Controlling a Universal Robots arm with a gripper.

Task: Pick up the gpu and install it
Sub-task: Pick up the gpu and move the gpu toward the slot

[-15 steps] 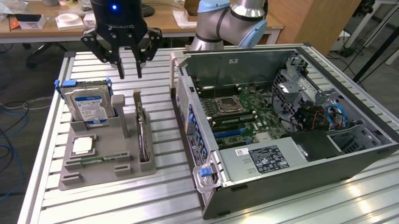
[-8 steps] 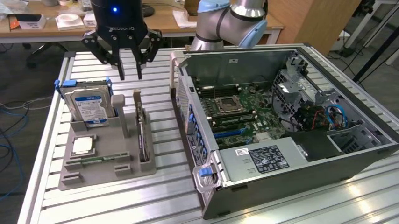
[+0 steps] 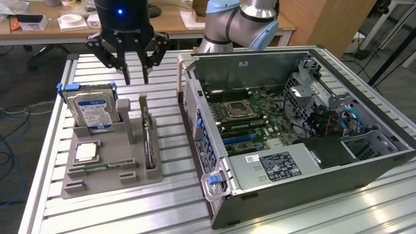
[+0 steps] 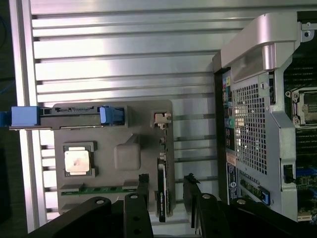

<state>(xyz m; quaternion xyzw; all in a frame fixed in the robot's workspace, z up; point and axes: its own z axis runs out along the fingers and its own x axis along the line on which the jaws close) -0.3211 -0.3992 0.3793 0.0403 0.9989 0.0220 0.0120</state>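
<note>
The gpu (image 3: 149, 141) stands on its long edge in the right-hand slot of a grey holder (image 3: 110, 141), a thin dark card seen edge-on. My gripper (image 3: 136, 78) hangs open above the holder's far end, with air between it and the card. In the wrist view the gpu (image 4: 162, 191) runs between the two black fingertips (image 4: 143, 191), which straddle it without touching; its silver end bracket (image 4: 161, 119) shows at the far end. The open computer case (image 3: 293, 122) lies on its side at the exterior view's right, motherboard (image 3: 254, 117) exposed.
The holder (image 4: 129, 153) also carries a hard drive (image 3: 94, 111) with a blue label, a square processor (image 3: 85, 152) and a memory stick (image 3: 104, 167). All rest on a slatted aluminium table (image 3: 130, 209). The case's rear wall (image 4: 252, 124) stands close beside the holder.
</note>
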